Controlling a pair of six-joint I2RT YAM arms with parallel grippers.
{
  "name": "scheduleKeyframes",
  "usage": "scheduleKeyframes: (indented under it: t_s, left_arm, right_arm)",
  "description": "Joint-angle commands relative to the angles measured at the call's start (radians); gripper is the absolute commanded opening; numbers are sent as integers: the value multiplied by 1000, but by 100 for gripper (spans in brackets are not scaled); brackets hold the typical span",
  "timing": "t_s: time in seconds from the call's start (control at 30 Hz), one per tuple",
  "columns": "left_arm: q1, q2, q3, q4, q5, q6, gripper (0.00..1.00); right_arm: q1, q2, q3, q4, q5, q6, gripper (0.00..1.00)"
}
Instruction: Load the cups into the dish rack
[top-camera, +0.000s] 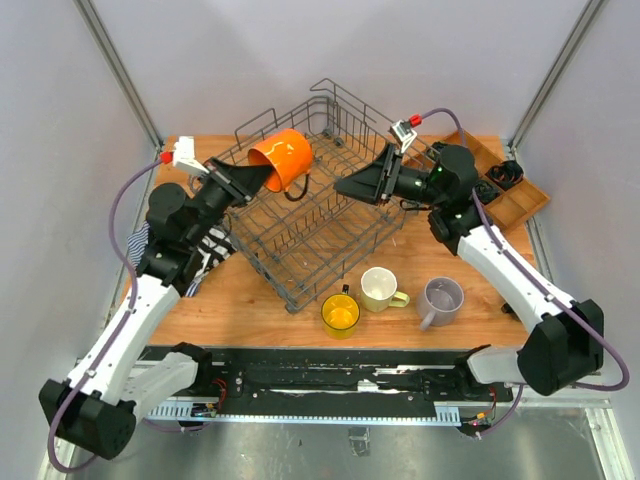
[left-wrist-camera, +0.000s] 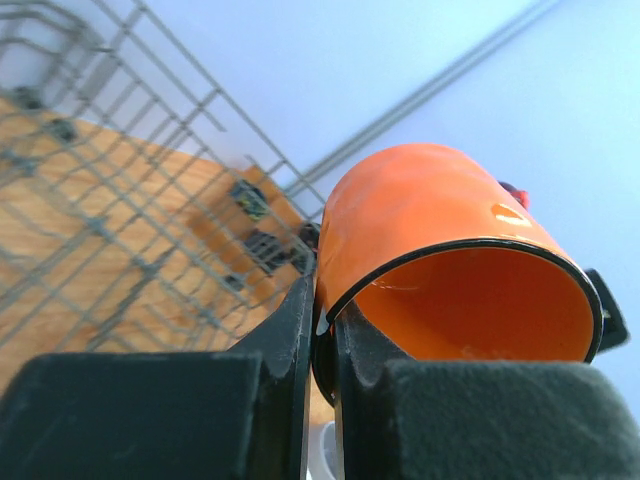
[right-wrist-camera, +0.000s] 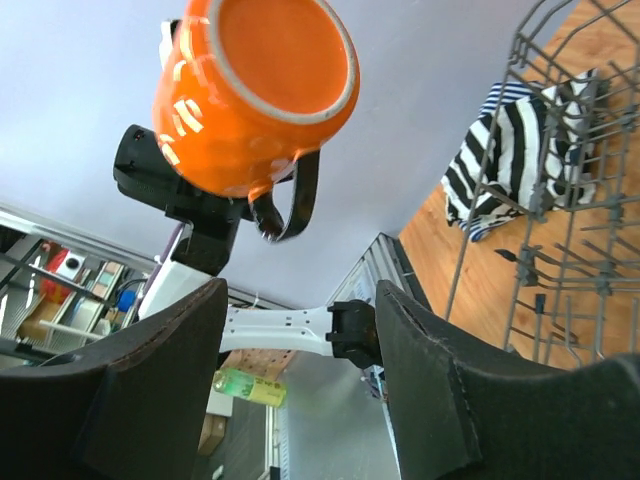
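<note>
My left gripper (top-camera: 257, 178) is shut on the rim of the orange mug (top-camera: 283, 157) and holds it tilted in the air over the back left of the grey wire dish rack (top-camera: 285, 288). The left wrist view shows one finger inside and one outside the mug's wall (left-wrist-camera: 430, 220). My right gripper (top-camera: 341, 187) is open and empty over the rack, pointing at the orange mug (right-wrist-camera: 250, 90), whose black handle (right-wrist-camera: 297, 205) hangs down. The yellow (top-camera: 340, 313), cream (top-camera: 380, 288) and lavender-grey (top-camera: 441, 298) mugs stand upright in front of the rack. The black mug is not in view.
A brown wooden compartment tray (top-camera: 520, 200) with black coils sits at the back right. A black-and-white striped cloth (top-camera: 207, 250) lies left of the rack, under my left arm; it also shows in the right wrist view (right-wrist-camera: 510, 150). The rack holds no mugs.
</note>
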Motion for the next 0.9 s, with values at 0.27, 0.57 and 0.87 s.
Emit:
scheduleKeyframes:
  t_s: [0.27, 0.57, 0.87]
  left_arm:
    - [-142, 118, -37, 575, -93, -45, 1]
    - [-142, 169, -84, 699, -100, -104, 0]
    - [-142, 209, -105, 766, -110, -114, 1]
  right_arm:
    - [95, 116, 52, 280, 69, 132, 62]
    - [121, 171, 49, 435, 119, 192, 52]
    - [154, 258, 87, 573, 129, 262, 43]
